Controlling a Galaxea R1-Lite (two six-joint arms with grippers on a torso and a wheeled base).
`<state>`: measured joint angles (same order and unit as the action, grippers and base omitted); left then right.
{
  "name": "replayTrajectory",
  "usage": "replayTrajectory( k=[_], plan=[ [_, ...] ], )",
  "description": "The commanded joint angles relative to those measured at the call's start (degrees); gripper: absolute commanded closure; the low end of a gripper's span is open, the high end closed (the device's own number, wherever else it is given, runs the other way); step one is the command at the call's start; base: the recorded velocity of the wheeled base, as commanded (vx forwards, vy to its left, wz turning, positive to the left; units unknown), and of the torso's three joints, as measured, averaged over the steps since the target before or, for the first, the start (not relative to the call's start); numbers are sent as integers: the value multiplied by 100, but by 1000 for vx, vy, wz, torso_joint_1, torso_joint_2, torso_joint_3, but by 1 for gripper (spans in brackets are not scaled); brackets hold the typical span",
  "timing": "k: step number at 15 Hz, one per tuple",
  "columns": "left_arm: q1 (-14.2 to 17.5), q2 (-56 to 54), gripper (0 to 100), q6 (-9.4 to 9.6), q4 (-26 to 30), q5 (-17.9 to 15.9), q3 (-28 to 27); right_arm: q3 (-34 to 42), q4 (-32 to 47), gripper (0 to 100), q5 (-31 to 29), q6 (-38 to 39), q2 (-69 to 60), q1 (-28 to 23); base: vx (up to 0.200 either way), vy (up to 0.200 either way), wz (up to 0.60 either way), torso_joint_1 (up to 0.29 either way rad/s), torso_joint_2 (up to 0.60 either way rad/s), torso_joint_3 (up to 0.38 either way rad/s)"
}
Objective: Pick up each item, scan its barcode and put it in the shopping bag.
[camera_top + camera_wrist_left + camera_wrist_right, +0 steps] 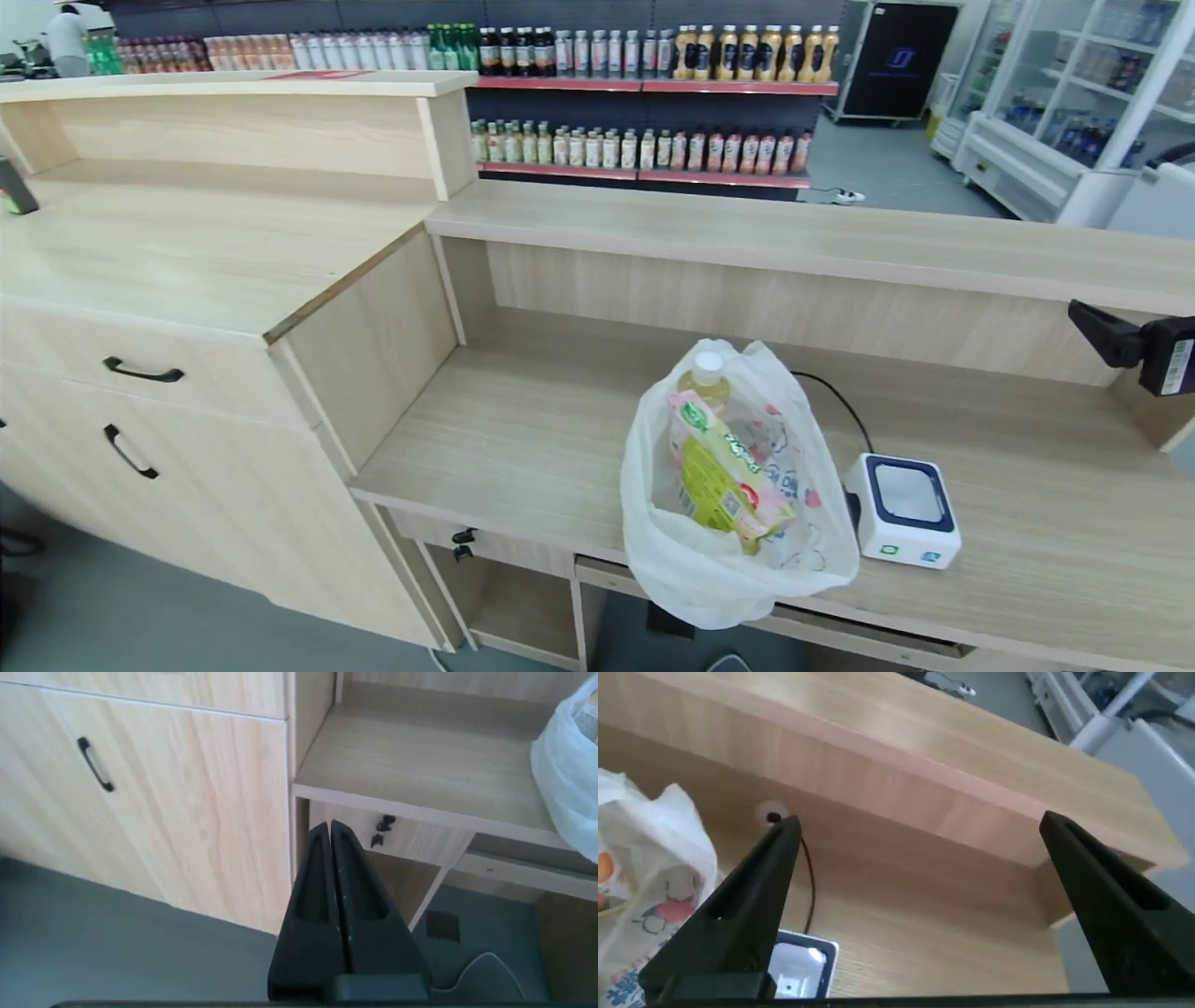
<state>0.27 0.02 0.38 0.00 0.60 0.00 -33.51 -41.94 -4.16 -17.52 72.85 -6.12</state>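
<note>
A white plastic shopping bag (738,509) stands open on the low counter (523,439). Inside it are a bottle with a white cap (707,371) and a green, yellow and pink snack packet (724,467). A white barcode scanner (904,509) with a dark-rimmed window sits just right of the bag. My right gripper (920,826) hangs open and empty above the counter's right end, beyond the scanner (799,966) and the bag (645,868). My left gripper (330,835) is shut on nothing, low over the floor in front of the counter, left of the bag (570,756).
A raised wooden ledge (794,238) runs behind the counter. A taller cabinet (168,280) with black handles stands to the left. The scanner's cable (840,401) runs to the back wall. A lock with keys (462,543) hangs under the counter. Drink shelves and fridges stand beyond.
</note>
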Motion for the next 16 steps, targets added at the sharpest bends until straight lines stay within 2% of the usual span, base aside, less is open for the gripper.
replayTrajectory(
  k=[1,4,8,10,12,15,16],
  plan=[
    [0,-2,100,-3,0,2,0,99,36,0,-24,451,-166,-82,0,0,0,0,0,0],
    [0,-2,100,-3,0,2,0,917,449,0,-33,908,-737,-478,0,0,0,0,0,0],
    [0,-2,100,6,0,2,0,1268,1065,0,-665,1488,-1273,-601,0,0,0,34,-68,-30],
    [0,-2,100,-3,0,2,0,1585,1030,0,-674,1497,-1519,-601,0,0,0,61,-105,-56],
    [0,-2,100,-3,0,2,0,1857,687,0,-701,1347,-1590,-258,0,0,0,0,0,0],
    [0,-2,100,-3,0,2,0,1936,590,0,-701,882,-1616,-241,0,0,0,0,0,0],
    [0,-2,100,-3,0,2,0,1989,599,0,-701,847,-1651,-241,0,0,-600,2,2,7]
  ],
)
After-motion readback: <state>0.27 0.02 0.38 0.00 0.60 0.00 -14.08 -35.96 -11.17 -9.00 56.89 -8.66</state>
